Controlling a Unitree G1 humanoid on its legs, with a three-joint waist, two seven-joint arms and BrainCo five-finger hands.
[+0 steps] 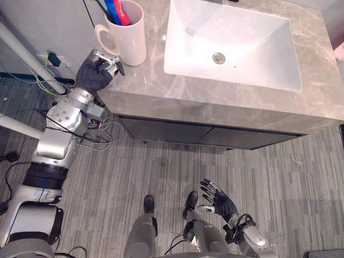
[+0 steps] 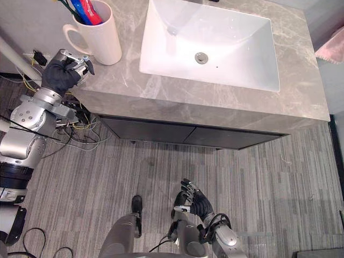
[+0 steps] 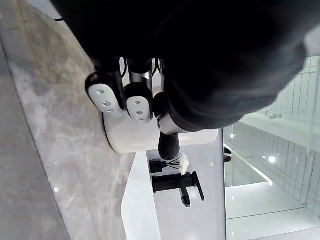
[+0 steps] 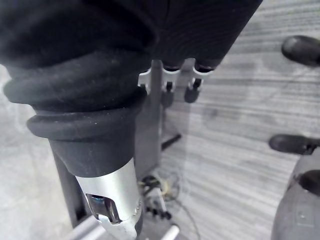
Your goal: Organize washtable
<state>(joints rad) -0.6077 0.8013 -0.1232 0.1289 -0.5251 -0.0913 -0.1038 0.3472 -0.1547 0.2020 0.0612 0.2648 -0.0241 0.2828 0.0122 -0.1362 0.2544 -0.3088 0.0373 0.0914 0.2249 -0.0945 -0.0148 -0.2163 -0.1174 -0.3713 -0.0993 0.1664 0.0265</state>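
A white mug (image 1: 126, 33) with a blue and red toothpaste tube and a dark toothbrush stands at the left end of the grey marble washtable (image 1: 161, 88). My left hand (image 1: 97, 72) hovers at the table's left edge, just in front of the mug's handle. Its fingers (image 3: 137, 100) are curled and hold nothing; the mug (image 3: 135, 137) shows just past them. A white sink basin (image 1: 231, 45) is set into the middle of the top. My right hand (image 1: 217, 200) hangs low over the floor, away from the table, with its fingers (image 4: 172, 85) relaxed and nothing in them.
Dark cabinet drawers (image 1: 204, 134) sit under the top. A white pipe (image 1: 27, 56) and a wall socket with cables (image 1: 51, 59) are left of the table. A black faucet (image 3: 177, 186) stands behind the basin. Pink cloth (image 2: 330, 48) hangs at the right.
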